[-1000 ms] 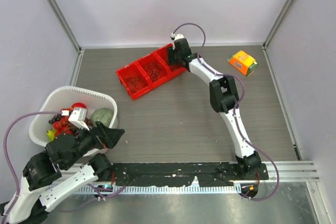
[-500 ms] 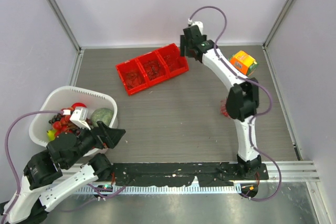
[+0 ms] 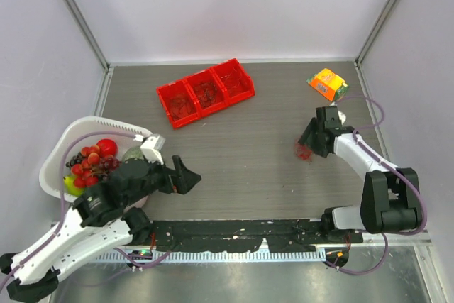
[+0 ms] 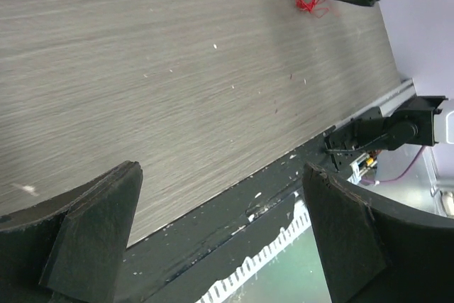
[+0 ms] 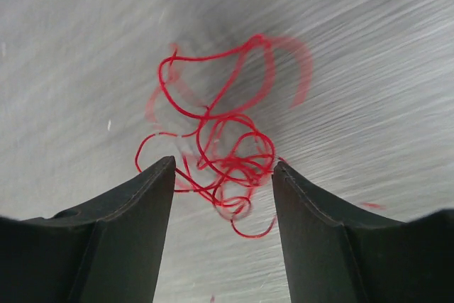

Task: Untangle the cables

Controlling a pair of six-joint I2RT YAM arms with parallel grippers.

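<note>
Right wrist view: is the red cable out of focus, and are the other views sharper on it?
Right wrist: cable smeared, upper loops doubled into pale ghosts; fingers crisp. Left wrist: table grain sharp, cable tiny at the top edge. Top external: evenly lit, sharp, cable just a red speck.

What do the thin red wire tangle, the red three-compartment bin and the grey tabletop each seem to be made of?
The thin red wire tangle is probably smooth plastic-insulated wire: it holds springy, even loops. The red three-compartment bin looks like moulded plastic, slightly glossy, with uniform colour and thin walls. The grey tabletop may be matt wood-look laminate, given its straight, regular grain, but real wood cannot be ruled out.
</note>
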